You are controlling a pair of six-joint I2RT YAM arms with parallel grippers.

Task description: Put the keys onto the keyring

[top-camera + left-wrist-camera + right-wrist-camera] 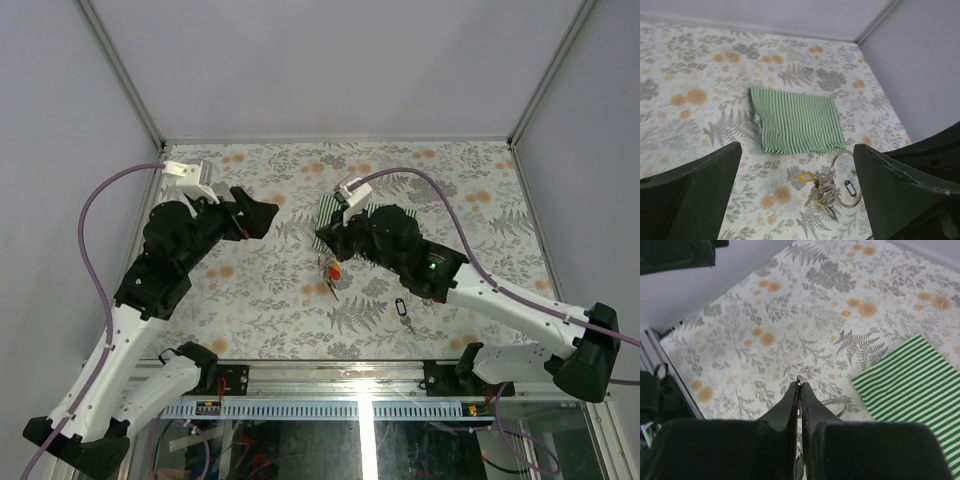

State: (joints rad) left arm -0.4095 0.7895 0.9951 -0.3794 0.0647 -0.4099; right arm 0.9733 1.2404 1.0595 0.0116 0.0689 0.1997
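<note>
Hanging from right gripper, above floral table [700, 60]: keyring [822, 189] with tagged bunch. Black-tagged key [402, 308] loose nearby. Right gripper [799, 387] closed tight over ring. Left gripper [262, 215] spread wide, apart. Best: left steadies ring, right feeds key into split.

keyring [834, 161]: we see a thin silver wire ring above the middle of the table [250, 300] | bunched keys [820, 189]: small, yellow and red tags, clustered on the ring | black-tagged key [402, 310]: loose, flat, apart from the ring, toward the near edge, right of centre
</note>
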